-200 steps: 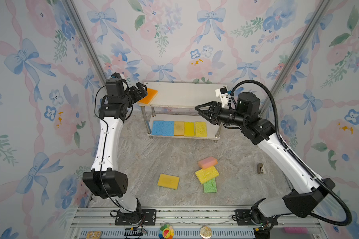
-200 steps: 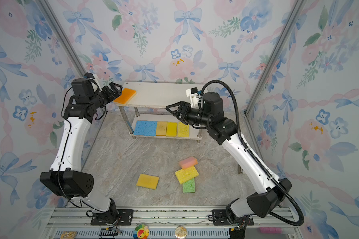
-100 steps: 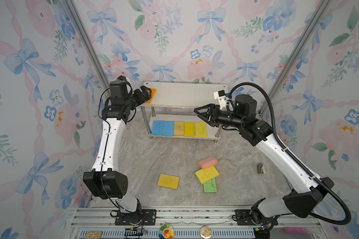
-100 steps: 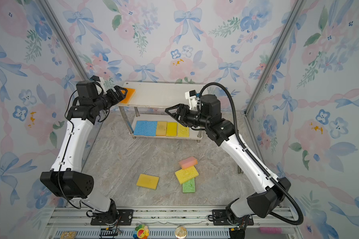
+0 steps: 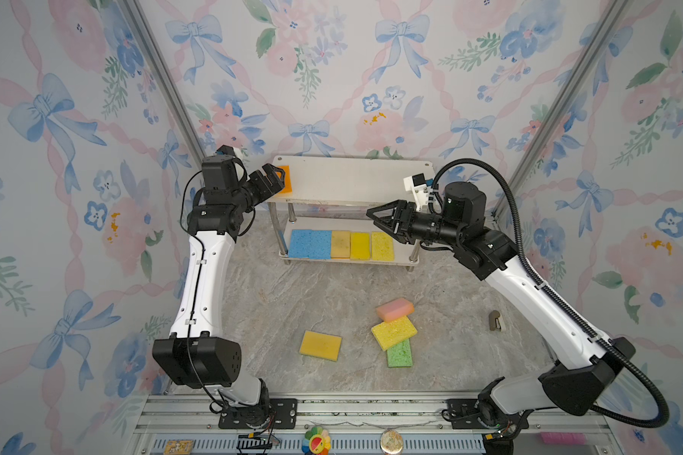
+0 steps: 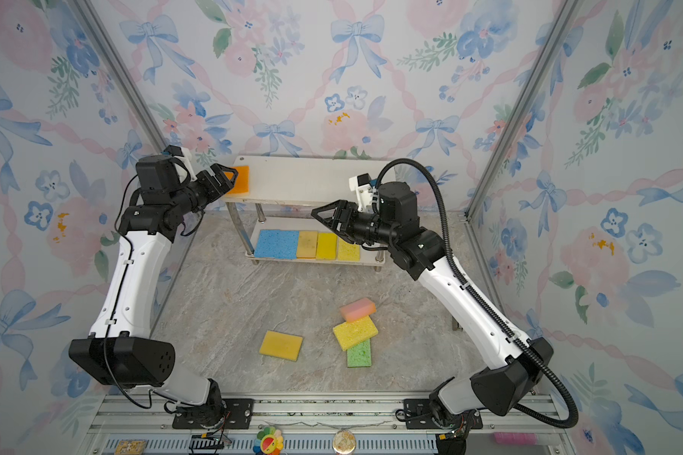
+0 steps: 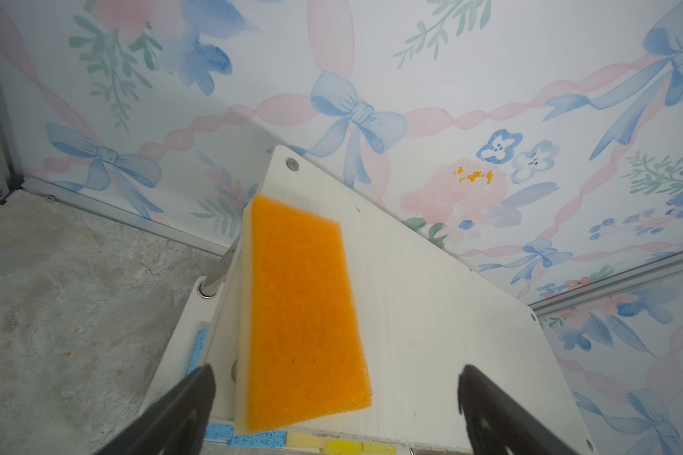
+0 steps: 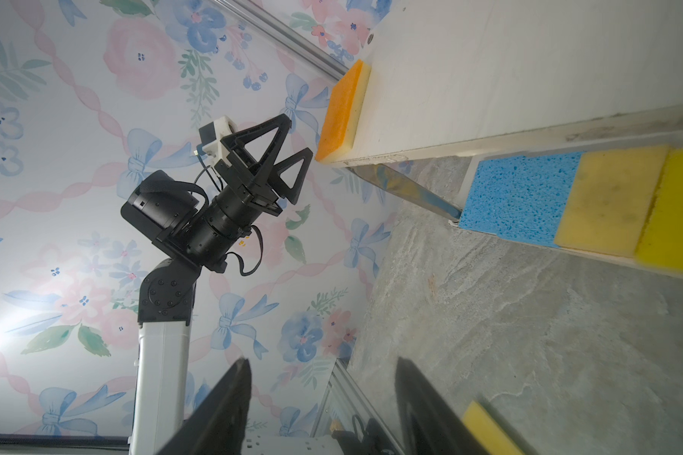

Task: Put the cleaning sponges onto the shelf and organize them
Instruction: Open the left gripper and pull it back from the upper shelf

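Observation:
The shelf (image 5: 355, 183) stands at the back. An orange sponge (image 5: 286, 179) (image 7: 304, 315) lies flat on the left end of its top board, one corner over the front edge. My left gripper (image 5: 275, 179) (image 7: 336, 394) is open, its fingers either side of that sponge's near end, apart from it. On the lower board lie blue sponges (image 5: 310, 243), then a tan one (image 5: 340, 244) and two yellow ones (image 5: 371, 246). My right gripper (image 5: 375, 218) (image 8: 320, 378) hangs open and empty before the shelf's right half. Pink (image 5: 395, 309), yellow (image 5: 394, 332), green (image 5: 399, 353) and yellow-orange (image 5: 320, 345) sponges lie on the floor.
A small tan object (image 5: 495, 320) lies on the floor at the right, near my right arm. The shelf's metal legs (image 5: 291, 214) stand between the boards. Flowered walls close in on three sides, and a metal rail (image 5: 332, 409) runs along the front.
My left gripper moved right toward the shelf's left end, and the orange sponge now lies straighter on the board. My right gripper drifted slightly left and down.

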Action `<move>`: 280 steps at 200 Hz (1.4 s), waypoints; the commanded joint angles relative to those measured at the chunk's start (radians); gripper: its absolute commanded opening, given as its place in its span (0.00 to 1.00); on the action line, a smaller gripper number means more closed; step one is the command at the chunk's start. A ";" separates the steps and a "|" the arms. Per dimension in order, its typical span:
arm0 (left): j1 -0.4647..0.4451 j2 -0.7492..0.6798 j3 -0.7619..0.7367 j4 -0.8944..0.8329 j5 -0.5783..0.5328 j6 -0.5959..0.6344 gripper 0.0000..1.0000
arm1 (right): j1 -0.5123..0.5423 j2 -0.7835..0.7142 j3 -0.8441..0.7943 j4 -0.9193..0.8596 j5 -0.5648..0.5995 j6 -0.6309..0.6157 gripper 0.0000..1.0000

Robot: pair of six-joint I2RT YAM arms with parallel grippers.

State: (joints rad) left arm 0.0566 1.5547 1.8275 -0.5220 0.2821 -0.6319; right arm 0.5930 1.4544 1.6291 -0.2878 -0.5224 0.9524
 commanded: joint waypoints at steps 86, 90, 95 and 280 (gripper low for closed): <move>0.058 0.206 0.271 0.043 0.134 -0.128 0.98 | 0.010 -0.029 0.009 -0.034 0.007 -0.046 0.61; 0.058 0.210 0.272 0.043 0.132 -0.127 0.98 | 0.008 -0.029 0.011 -0.034 0.007 -0.046 0.61; 0.057 0.215 0.273 0.044 0.131 -0.126 0.98 | 0.007 -0.028 0.011 -0.033 0.007 -0.046 0.61; -0.010 0.356 0.381 0.043 0.130 -0.130 0.98 | -0.038 -0.032 0.005 -0.037 0.009 -0.047 0.61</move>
State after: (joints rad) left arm 0.0616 1.8877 2.1765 -0.4873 0.4019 -0.7612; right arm 0.5632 1.4475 1.6295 -0.3225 -0.5125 0.9192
